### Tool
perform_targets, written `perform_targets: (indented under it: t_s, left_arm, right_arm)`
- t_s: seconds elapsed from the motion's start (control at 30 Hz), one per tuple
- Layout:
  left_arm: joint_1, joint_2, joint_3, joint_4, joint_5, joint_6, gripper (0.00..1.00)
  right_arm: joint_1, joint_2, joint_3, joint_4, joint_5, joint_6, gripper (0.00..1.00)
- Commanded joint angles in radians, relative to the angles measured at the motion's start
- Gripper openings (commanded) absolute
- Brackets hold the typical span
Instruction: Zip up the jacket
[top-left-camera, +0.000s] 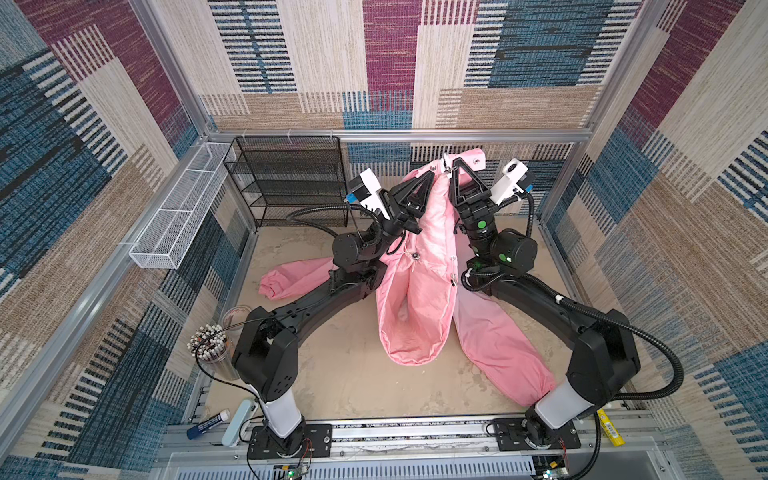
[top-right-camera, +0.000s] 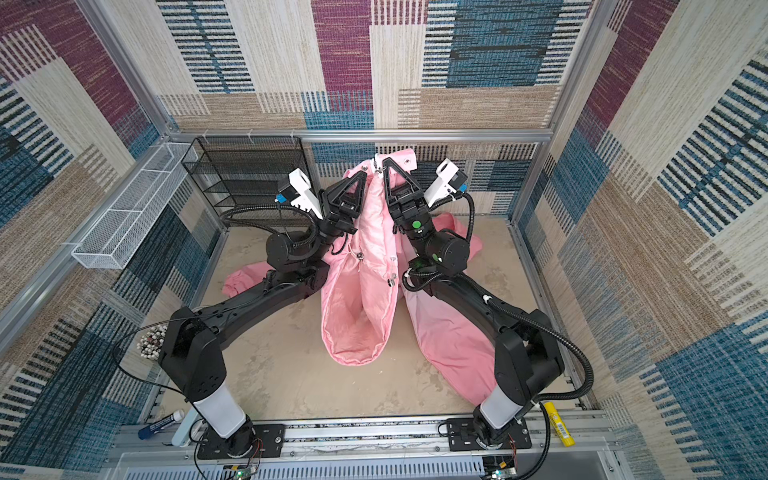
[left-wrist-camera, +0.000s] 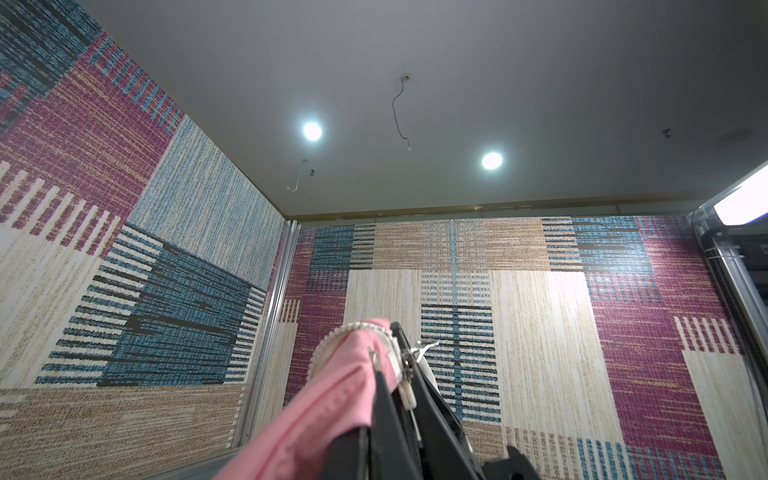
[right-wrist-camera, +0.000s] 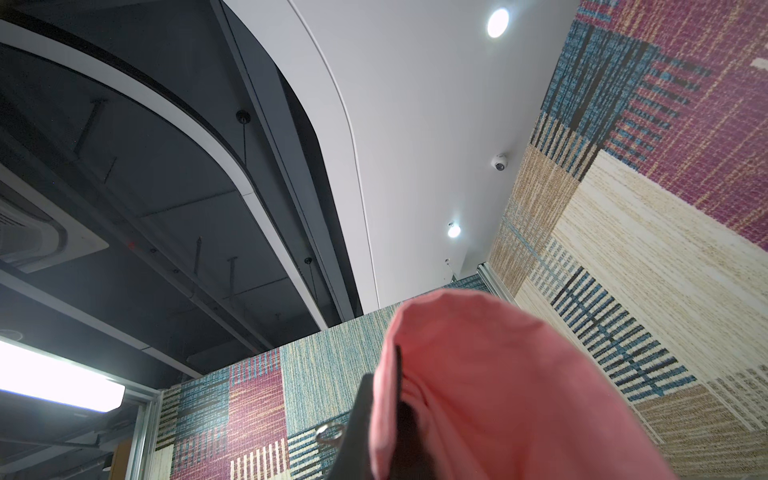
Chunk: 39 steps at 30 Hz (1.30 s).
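The pink jacket hangs in the air from both raised grippers, its open front and shiny lining facing the top views and its hood sagging to the table. My left gripper is shut on one front edge, where the white zipper teeth and the metal slider show. My right gripper is shut on the other front edge; pink cloth hides most of its fingers. The two grippers stand close together, high near the back wall.
One sleeve lies on the table at the left, the other sleeve at the right front. A black mesh rack and a white mesh basket stand at the back left. A cup of pens sits front left.
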<state>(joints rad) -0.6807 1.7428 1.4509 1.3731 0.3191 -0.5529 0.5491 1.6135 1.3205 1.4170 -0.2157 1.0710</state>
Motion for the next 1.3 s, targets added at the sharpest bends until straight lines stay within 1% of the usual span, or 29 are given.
perform_targets:
  t_s: [0.0, 0.2, 0.5, 0.93, 1.1, 1.27]
  left_arm:
    - [-0.008, 0.0, -0.007, 0.035, 0.001, 0.061, 0.0]
    - [-0.017, -0.014, -0.031, 0.035, -0.026, 0.132, 0.0]
    - [-0.025, -0.017, -0.041, 0.035, -0.025, 0.159, 0.0]
    - [-0.027, -0.02, -0.063, 0.034, -0.042, 0.205, 0.0]
    - [-0.027, -0.028, -0.075, 0.029, -0.045, 0.235, 0.0]
    - [-0.028, -0.032, -0.079, 0.029, -0.042, 0.236, 0.0]
  right_arm:
    - [0.005, -0.009, -0.001, 0.434, 0.009, -0.009, 0.0]
    - [0.009, -0.019, -0.029, 0.434, 0.034, -0.032, 0.0]
    - [0.016, -0.035, -0.066, 0.434, 0.066, -0.072, 0.0]
    - [0.026, -0.055, -0.083, 0.415, 0.043, -0.131, 0.0]
    - [0.032, -0.077, -0.102, 0.384, 0.035, -0.177, 0.0]
    - [0.037, -0.077, -0.106, 0.378, 0.037, -0.193, 0.0]
